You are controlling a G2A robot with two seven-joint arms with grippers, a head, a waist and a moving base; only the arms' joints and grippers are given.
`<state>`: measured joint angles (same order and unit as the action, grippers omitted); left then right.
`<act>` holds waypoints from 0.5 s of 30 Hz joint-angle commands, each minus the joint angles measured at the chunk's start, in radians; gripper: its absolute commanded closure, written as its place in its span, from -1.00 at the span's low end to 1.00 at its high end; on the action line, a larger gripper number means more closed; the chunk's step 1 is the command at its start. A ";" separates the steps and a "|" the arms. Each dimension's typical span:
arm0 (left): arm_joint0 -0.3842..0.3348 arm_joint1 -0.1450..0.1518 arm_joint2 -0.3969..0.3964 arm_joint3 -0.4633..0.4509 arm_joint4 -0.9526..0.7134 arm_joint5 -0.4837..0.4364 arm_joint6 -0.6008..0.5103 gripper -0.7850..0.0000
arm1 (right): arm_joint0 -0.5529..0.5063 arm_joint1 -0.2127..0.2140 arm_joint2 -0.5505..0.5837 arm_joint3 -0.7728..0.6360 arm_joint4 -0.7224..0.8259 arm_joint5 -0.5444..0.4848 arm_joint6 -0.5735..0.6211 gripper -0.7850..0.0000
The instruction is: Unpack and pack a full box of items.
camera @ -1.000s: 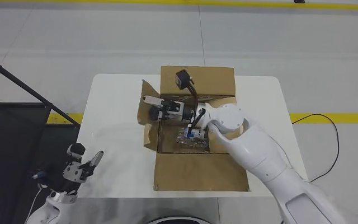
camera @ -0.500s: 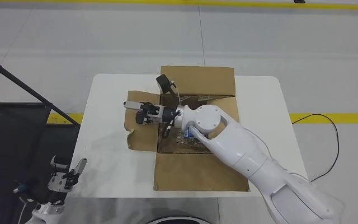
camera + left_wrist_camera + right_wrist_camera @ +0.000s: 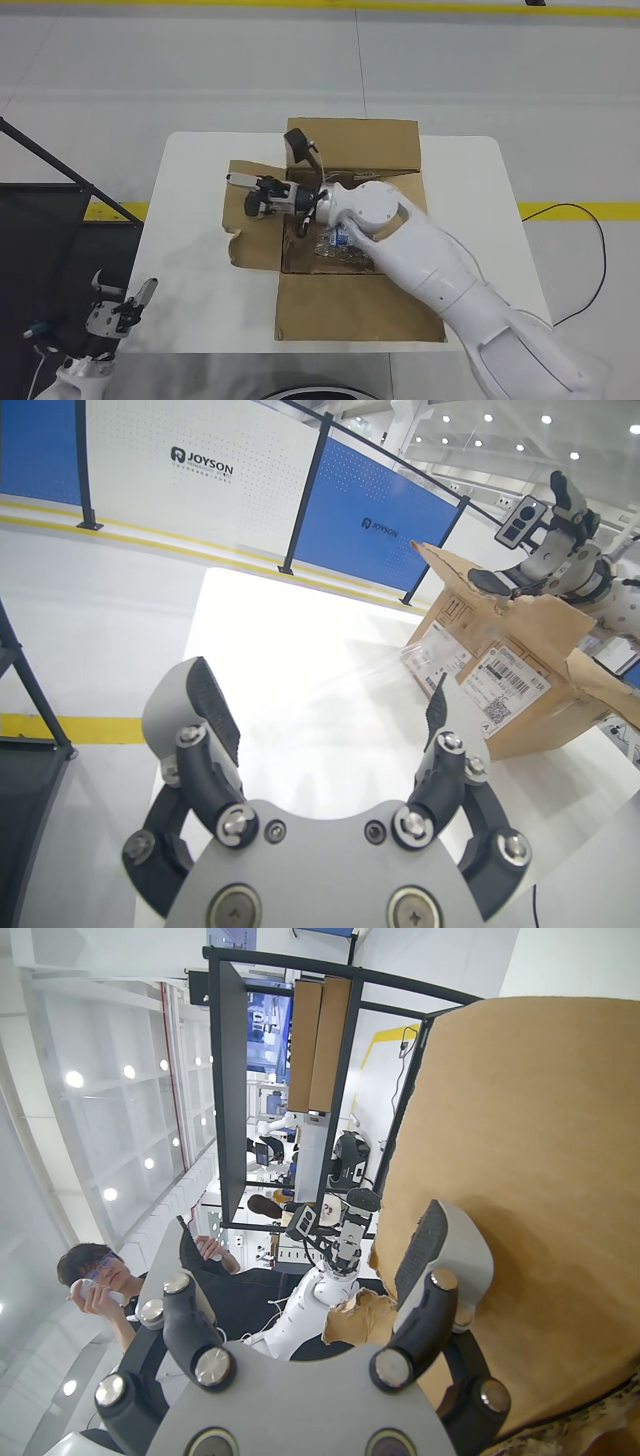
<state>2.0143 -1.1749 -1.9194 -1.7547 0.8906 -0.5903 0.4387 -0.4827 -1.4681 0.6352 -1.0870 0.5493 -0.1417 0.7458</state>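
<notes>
Over the box's left flap point(image 3: 250, 238), flatter than before, right pincer point(image 3: 248, 192) wide open, empty; left pincer point(image 3: 124, 290) open too.

Torn flap point(image 3: 245, 245) jutting left of box point(image 3: 350, 305)

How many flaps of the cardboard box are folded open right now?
3: the far flap, the near flap, and the torn left flap. The right arm may hide a fourth.

The brown cardboard box point(image 3: 350, 305) stands open in the centre of the frame. Its left flap point(image 3: 252, 235) is torn. A clear-wrapped packet point(image 3: 345, 247) lies inside.
</notes>
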 commanded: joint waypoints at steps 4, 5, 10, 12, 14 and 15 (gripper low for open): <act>0.031 0.000 -0.053 -0.091 0.003 -0.022 0.003 -1.00 | -0.030 0.031 0.089 -0.066 -0.010 -0.003 0.075 -1.00; 0.037 0.000 -0.066 -0.110 0.006 -0.021 0.001 -1.00 | -0.041 0.039 0.110 -0.083 -0.016 -0.002 0.088 -1.00; 0.046 0.000 -0.107 -0.189 -0.016 -0.032 -0.037 -1.00 | -0.113 0.081 0.223 -0.181 -0.050 0.006 0.136 -1.00; 0.040 0.000 -0.118 -0.224 -0.030 -0.026 -0.066 -1.00 | -0.147 0.101 0.274 -0.227 -0.075 0.007 0.165 -1.00; 0.032 0.001 -0.125 -0.265 -0.044 -0.025 -0.107 -1.00 | -0.187 0.123 0.334 -0.280 -0.109 0.003 0.209 -1.00; 0.026 0.002 -0.127 -0.290 -0.048 -0.022 -0.133 -1.00 | -0.210 0.135 0.368 -0.309 -0.131 -0.002 0.231 -1.00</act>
<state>2.0459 -1.1737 -2.0446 -2.0197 0.8476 -0.6152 0.3337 -0.6694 -1.3446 0.9663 -1.3668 0.4392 -0.1397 0.9526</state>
